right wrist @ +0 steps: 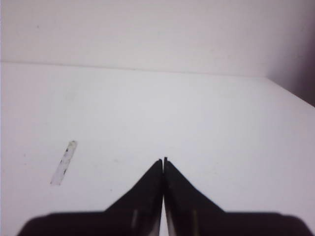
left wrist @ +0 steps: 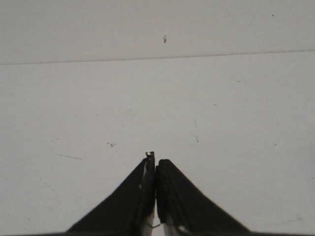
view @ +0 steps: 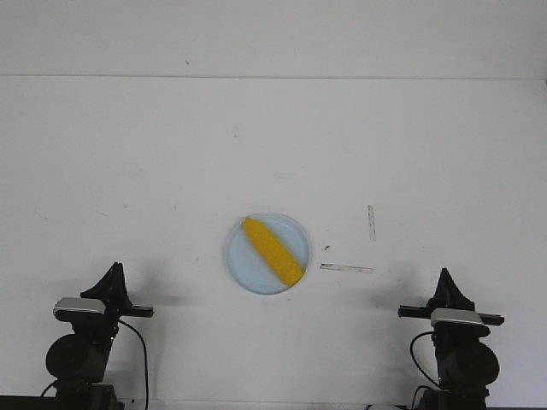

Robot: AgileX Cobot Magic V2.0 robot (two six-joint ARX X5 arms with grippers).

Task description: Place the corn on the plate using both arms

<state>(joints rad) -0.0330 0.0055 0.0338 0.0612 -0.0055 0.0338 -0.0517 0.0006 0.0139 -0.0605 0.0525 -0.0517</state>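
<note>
Corn [view: 273, 251] diagonal on plate [view: 244, 266]; 2 arms' fingers closed, empty.

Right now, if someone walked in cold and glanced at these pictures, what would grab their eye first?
The smooth bright yellow corn cob stands out, lying diagonally across the round pale blue plastic plate in the middle of the white table. Next come the two black arms at the near edge, the left claw and right claw both pressed shut and empty, well apart from the plate.

Nothing to read here: no lettering, label, brand or number shows on the plate [view: 267, 254], the corn [view: 273, 250] or the white surface [view: 171, 171].
</note>
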